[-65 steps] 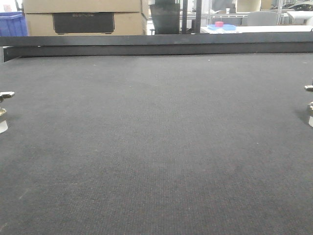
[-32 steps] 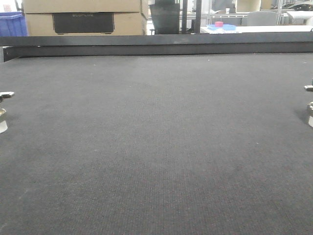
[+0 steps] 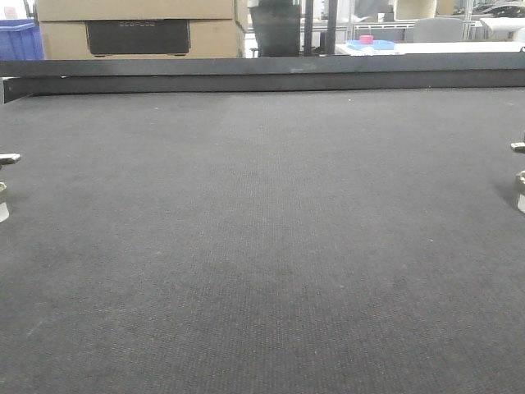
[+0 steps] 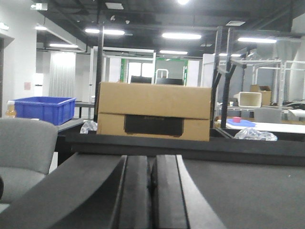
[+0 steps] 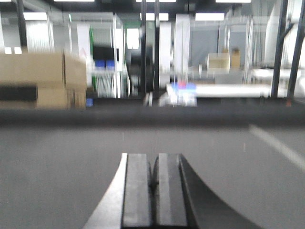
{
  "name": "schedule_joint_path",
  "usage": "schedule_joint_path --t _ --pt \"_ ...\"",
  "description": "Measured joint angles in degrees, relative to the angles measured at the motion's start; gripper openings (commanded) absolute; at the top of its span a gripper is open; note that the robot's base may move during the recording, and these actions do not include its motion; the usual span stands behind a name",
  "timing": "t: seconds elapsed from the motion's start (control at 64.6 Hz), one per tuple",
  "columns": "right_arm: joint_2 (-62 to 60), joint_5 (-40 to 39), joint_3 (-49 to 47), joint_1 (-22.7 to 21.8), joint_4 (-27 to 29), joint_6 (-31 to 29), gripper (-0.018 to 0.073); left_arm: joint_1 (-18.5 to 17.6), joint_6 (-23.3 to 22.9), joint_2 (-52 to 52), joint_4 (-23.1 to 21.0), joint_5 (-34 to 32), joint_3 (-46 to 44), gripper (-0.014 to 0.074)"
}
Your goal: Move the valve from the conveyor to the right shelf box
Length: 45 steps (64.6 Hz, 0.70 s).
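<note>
Metal is what a valve should be, I judge: heavy for its size, rigid and smooth enough to slip, so best pinched across its stout body rather than by any handle. No whole valve shows on the conveyor (image 3: 262, 246) — only a pale left-edge piece (image 3: 2, 203) and a right-edge piece (image 3: 519, 193), both cut off, well short of the black rail (image 3: 262, 78), and I cannot tell whether either is the valve. The left gripper (image 4: 152, 191) and right gripper (image 5: 153, 191) face that rail with fingers pressed together on nothing — no valve lies before them.
</note>
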Motion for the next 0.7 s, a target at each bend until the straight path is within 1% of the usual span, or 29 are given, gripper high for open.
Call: schedule_joint_path --t 0.046,0.093,0.108,0.155,0.279,0.325,0.418,0.433,0.557,0.65,0.696 --pt "-0.1 0.9 -3.5 0.0 0.0 0.0 -0.0162 0.0 0.0 0.8 1.0 3.1 -3.8 -0.0101" --pt "0.0 2.0 -6.7 0.0 0.0 0.0 -0.0145 0.0 0.0 2.1 2.1 6.0 -7.8 -0.0055" --pt "0.0 2.4 -7.8 0.0 0.0 0.0 -0.0133 0.0 0.0 2.6 2.4 7.0 -8.9 -0.0038" --pt "0.9 3.5 -11.8 0.0 0.0 0.0 -0.0059 0.0 0.0 5.0 3.7 11.2 -13.5 0.0034" --pt "5.4 4.4 -19.0 0.0 0.0 0.0 0.0219 0.0 0.0 11.8 5.3 19.0 -22.1 0.0265" --pt "7.7 4.5 -20.9 0.0 0.0 0.0 0.0363 0.0 0.0 14.8 5.5 21.4 -25.0 0.0341" --pt "11.9 4.9 -23.8 0.0 0.0 0.0 0.0559 0.0 0.0 19.9 5.6 24.2 -29.3 0.0444" --pt "12.6 4.9 -24.1 0.0 0.0 0.0 0.0580 0.0 0.0 20.6 5.6 24.5 -29.8 0.0461" --pt "17.4 5.2 -25.2 0.0 0.0 0.0 0.0570 -1.4 0.0 25.7 5.6 25.7 -32.4 0.0608" --pt "21.1 5.6 -25.4 0.0 -0.7 0.0 0.0570 -3.2 0.0 28.5 5.6 27.5 -33.7 0.0597" --pt "23.5 7.0 -26.0 0.0 -1.1 0.0 0.0570 -4.3 0.0 30.6 5.6 30.2 -34.9 0.0592"
